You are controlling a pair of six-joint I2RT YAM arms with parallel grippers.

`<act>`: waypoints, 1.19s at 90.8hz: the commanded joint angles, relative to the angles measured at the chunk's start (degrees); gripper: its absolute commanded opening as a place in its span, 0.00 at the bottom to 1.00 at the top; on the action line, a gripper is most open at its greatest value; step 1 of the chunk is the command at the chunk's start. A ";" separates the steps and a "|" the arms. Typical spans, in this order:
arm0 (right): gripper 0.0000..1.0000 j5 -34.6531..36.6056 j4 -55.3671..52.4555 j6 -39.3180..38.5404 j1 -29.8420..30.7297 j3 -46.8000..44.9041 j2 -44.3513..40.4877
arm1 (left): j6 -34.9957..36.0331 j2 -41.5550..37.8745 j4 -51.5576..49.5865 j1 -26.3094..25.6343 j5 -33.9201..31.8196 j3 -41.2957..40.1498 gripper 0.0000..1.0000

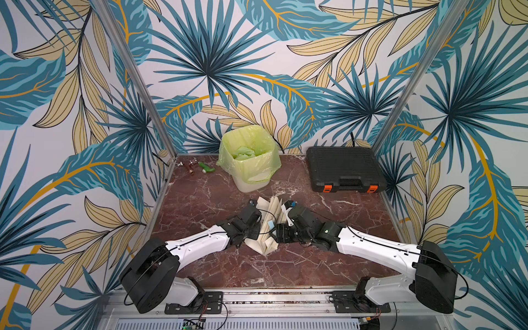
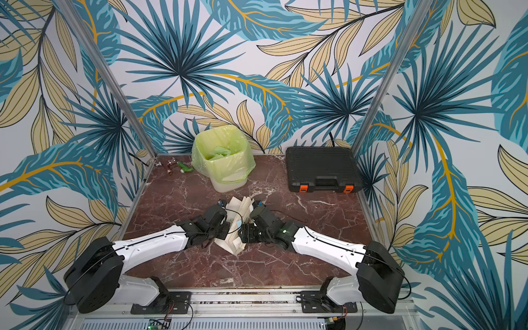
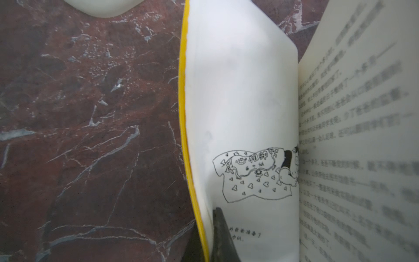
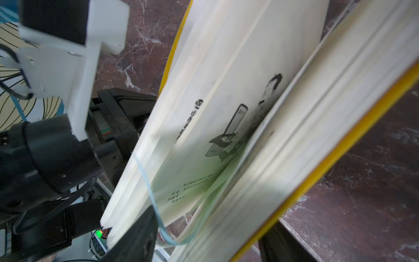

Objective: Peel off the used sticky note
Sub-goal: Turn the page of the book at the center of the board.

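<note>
Left arm (image 1: 197, 243), right arm (image 1: 371, 245): meeting over table (image 1: 200, 205) at fanned-open book (image 1: 271, 207). Left gripper (image 3: 205, 240): pressed together on yellow cover (image 3: 183, 90) and a leaf. Right gripper (image 4: 204, 236): spread astride page edges. Pale blue sticky note (image 4: 148, 190): on a page, curling between right jaws.

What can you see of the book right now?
The book sits open on the marble table, its cream pages fanned upward. The pages carry printed text and line drawings; the cover has a yellow edge. The left gripper is shut on the cover. The right gripper has a finger either side of a stack of pages, where a pale blue sticky note curls off a page.
</note>
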 commanded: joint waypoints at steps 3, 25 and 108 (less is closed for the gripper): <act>0.64 1.50 -2.39 0.95 -0.13 -1.92 -1.40 | 0.08 -0.04 1.92 -0.21 -0.29 -0.25 0.00; 0.48 1.60 -3.03 0.49 -0.18 -1.74 -0.87 | -0.71 -0.73 1.82 0.97 0.95 0.00 0.00; 0.00 -10.70 -6.91 -11.62 -4.58 6.85 1.12 | -5.15 -21.45 3.47 4.58 10.86 1.06 0.19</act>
